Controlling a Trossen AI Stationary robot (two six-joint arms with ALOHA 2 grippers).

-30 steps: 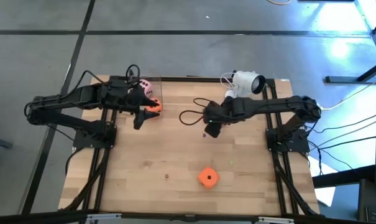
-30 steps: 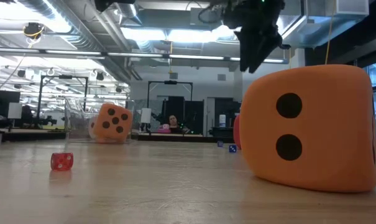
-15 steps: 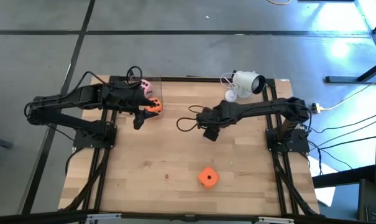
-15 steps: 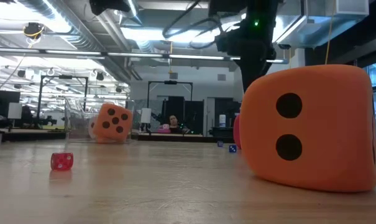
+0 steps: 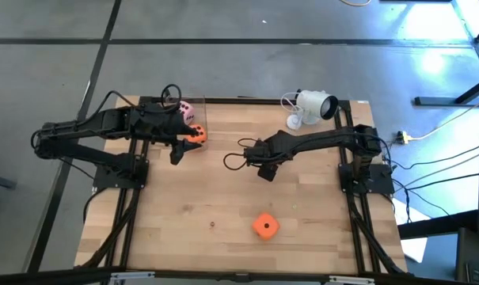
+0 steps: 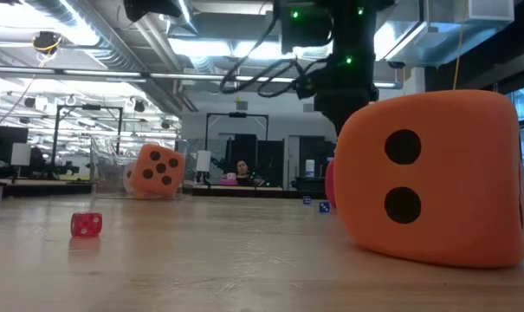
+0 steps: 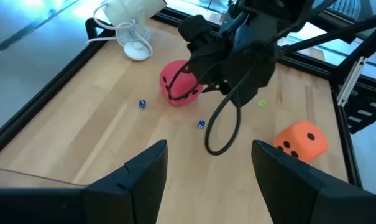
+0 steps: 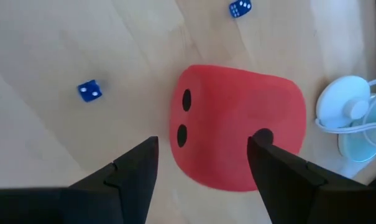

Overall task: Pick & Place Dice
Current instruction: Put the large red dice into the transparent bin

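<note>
The right gripper (image 8: 200,171) is hanging partly open and empty directly above the soft red cube die with dark pips (image 8: 237,124), which is sitting on the wooden table (image 5: 184,229) between its fingers' line. The left gripper (image 7: 206,171), also open and empty, is waiting high up near the orange die (image 5: 195,135) at the table's far left.

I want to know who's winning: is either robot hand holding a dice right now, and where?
Neither. The right gripper hangs open above the red die; the left gripper is open and empty.

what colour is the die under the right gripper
Red with dark pips; the red die shows best in the right wrist view.
</note>
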